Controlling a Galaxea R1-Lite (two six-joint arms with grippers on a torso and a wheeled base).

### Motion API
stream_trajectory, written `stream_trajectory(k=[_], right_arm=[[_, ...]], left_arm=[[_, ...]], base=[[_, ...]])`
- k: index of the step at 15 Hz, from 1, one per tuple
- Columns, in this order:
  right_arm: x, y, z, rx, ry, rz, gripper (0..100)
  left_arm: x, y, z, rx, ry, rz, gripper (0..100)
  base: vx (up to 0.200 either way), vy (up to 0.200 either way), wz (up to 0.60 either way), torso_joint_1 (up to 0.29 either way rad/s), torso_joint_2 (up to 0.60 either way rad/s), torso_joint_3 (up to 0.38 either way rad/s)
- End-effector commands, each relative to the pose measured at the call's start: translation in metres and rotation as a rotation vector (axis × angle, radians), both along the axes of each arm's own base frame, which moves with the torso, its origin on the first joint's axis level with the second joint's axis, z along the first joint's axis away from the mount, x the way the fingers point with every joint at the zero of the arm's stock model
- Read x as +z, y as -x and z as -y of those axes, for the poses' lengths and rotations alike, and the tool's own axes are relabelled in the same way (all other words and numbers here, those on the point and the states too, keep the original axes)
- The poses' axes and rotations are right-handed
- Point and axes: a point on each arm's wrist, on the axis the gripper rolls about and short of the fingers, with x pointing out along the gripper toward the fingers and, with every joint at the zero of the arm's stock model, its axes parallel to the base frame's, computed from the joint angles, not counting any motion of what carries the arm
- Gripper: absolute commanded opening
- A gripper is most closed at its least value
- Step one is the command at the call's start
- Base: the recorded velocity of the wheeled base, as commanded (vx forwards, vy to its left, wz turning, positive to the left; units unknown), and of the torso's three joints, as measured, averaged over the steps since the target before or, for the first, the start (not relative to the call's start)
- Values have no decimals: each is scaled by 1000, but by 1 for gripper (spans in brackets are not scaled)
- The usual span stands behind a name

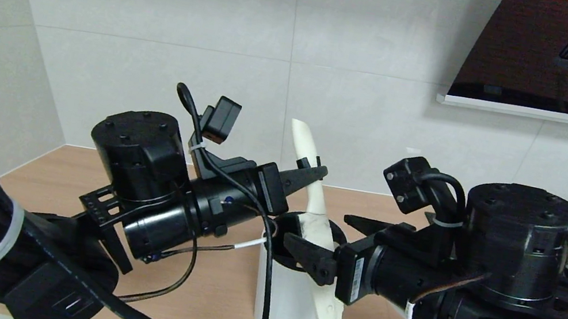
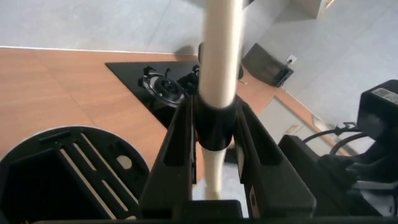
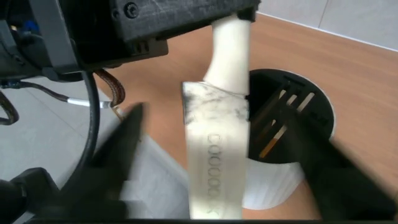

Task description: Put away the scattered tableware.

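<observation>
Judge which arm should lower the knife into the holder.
Left, probably: the left gripper is shut on the knife handle, blade down near the holder; the right gripper has its jaws open around the blade.

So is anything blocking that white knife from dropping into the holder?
No loose object shows. The left gripper holds the knife by its handle at the white holder, which has a few slots in its top. The right gripper's open fingers flank the blade near the holder's mouth and may need to clear.
</observation>
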Motion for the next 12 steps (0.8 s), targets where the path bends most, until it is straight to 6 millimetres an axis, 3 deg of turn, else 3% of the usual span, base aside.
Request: stream_trajectory(k=[1,4,9,12], right_arm=[[6,3,4,-2,-14,12,100],[20,4,18,-31,-48,44,100],[51,12,62,-116,-74,92,100],[54,15,71,-134,-75,94,100]], left_arm=[[16,7,-5,0,21,39,0],[27,11,-10,29,1,80,0],[99,0,-18,440,-117,130,0],[105,2,-13,583,-307,200,0]], base=[[0,0,0,0,0,0],[0,0,0,0,0,0],[0,0,0,0,0,0],[0,0,0,0,0,0]])
